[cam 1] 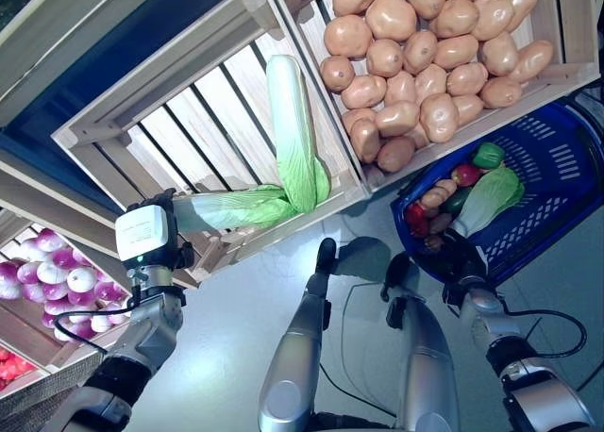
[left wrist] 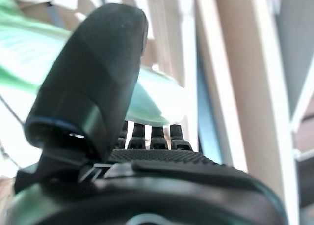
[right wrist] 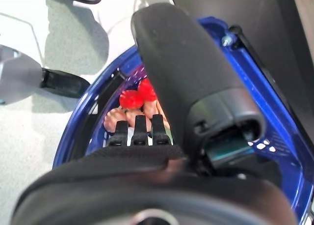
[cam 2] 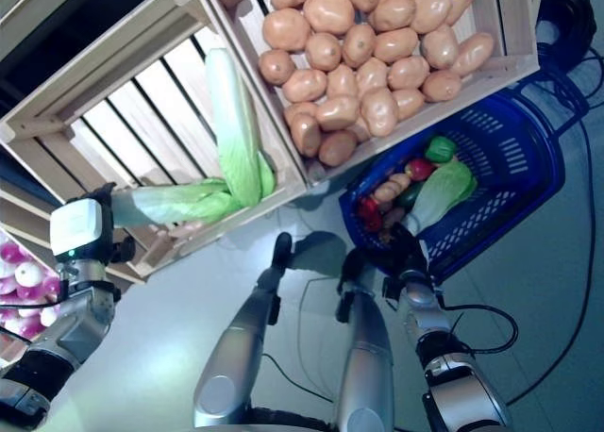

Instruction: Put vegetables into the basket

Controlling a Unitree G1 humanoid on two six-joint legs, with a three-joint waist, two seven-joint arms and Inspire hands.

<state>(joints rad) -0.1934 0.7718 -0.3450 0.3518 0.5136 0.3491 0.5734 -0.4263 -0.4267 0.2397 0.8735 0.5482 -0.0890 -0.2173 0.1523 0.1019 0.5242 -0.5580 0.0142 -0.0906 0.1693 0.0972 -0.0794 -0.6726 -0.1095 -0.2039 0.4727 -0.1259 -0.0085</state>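
Cabbage [cam 1: 226, 208], long and pale green, sticks out sideways from the left hand [cam 1: 156, 232], at the front corner of a wooden crate [cam 1: 170, 111]. The left hand is wide open at the white stalk end. The leafy tip of this cabbage touches a second cabbage [cam 1: 291, 130], which lies longways in the same crate. Next to that crate is another crate [cam 1: 566, 36] full of brown potatoes [cam 1: 425, 45]. The blue basket [cam 1: 557, 177] sits on the floor below the potatoes, well apart from the cabbage at the left hand. Inside the basket are another cabbage [cam 1: 486, 198], a green pepper [cam 1: 488, 155], something red and some brown bits. The right hand [cam 1: 462, 267] is at the near rim of the basket, wide open. Purple and white onions [cam 1: 66, 267] lie in a box near the left arm.
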